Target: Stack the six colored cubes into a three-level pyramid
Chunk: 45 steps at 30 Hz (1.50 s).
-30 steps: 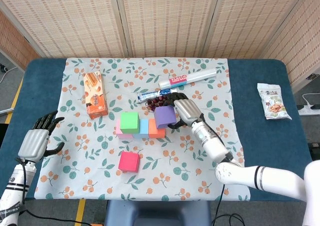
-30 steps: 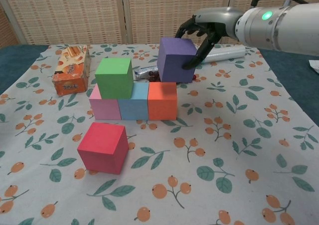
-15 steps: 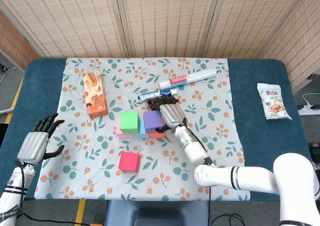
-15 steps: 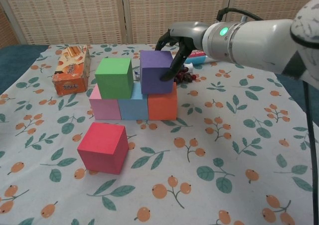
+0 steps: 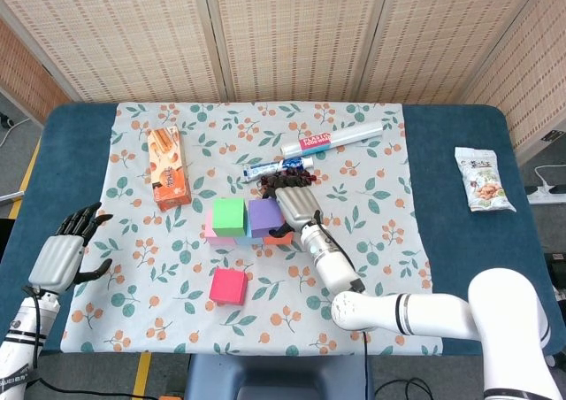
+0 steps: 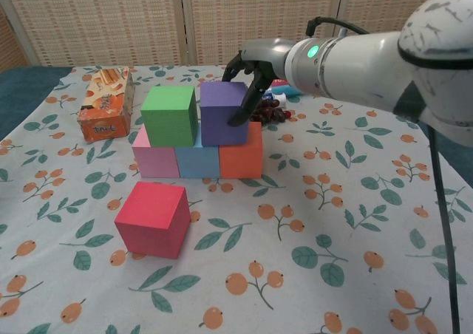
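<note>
I see the right robot hand (image 6: 247, 79) grasping the purple cube (image 6: 223, 112), with its fingers (image 6: 244, 106) curled over the cube's right side. Compared to one second ago, the purple cube has moved to the left and down: then it hung behind the orange cube (image 6: 241, 150), now it rests on the bottom row, over the seam between the blue cube (image 6: 197, 161) and the orange cube. It stands just beside the green cube (image 6: 169, 115), which sits above the pink cube (image 6: 154, 162) and the blue one. The red cube (image 6: 154, 217) lies alone in front of the row on the flowered cloth (image 6: 347, 223), in the same place as before. The left robot hand (image 5: 64, 252) hovers near the counter (image 5: 460, 241) edge, released, with fingers apart, and it has shifted only slightly. The snack box (image 5: 167, 165) has not moved.
</note>
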### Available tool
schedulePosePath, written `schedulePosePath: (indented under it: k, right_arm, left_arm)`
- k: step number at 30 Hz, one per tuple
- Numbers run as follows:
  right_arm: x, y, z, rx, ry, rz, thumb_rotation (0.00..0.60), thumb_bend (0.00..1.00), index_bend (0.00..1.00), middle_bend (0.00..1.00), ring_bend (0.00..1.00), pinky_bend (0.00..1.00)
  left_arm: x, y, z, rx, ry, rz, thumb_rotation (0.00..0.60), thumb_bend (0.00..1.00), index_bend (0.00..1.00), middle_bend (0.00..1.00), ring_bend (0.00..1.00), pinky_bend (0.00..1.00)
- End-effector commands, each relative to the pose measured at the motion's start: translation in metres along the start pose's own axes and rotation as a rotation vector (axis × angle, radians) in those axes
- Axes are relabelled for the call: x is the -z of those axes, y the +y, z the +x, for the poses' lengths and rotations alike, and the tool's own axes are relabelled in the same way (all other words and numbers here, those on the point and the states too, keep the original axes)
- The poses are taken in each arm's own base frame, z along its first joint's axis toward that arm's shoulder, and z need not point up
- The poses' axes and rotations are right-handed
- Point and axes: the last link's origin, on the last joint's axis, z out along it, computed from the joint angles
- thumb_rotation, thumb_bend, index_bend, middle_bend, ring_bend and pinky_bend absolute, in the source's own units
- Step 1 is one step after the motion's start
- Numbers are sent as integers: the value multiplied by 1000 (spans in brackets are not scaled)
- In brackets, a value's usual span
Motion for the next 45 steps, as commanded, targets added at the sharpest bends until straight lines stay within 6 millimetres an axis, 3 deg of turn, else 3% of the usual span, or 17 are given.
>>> schedulePosePath:
  k: [1, 30, 40, 45]
  right_arm:
    - [-1, -3, -1, 7, 0, -2, 600, 206, 382, 89, 0, 0]
    - [-6, -16, -6, 38, 31, -48, 600, 208, 338, 86, 0, 0]
    - [-4, -14, -9, 50, 16, -50, 600, 208, 136, 77, 0, 0]
    - [-1, -14, -10, 48, 1, -44, 600, 208, 99, 77, 0, 0]
  left_arm:
    - [0, 0, -1, 4, -3, -2, 600, 311, 170, 15, 0, 98]
    - [0, -5, -3, 24, 1, -7, 600, 310, 169, 5, 0, 98]
    - [0, -6, -4, 29, 5, -4, 600, 309, 160, 0, 0, 98]
    - [1, -7, -4, 31, 7, -3, 600, 312, 158, 0, 0, 98]
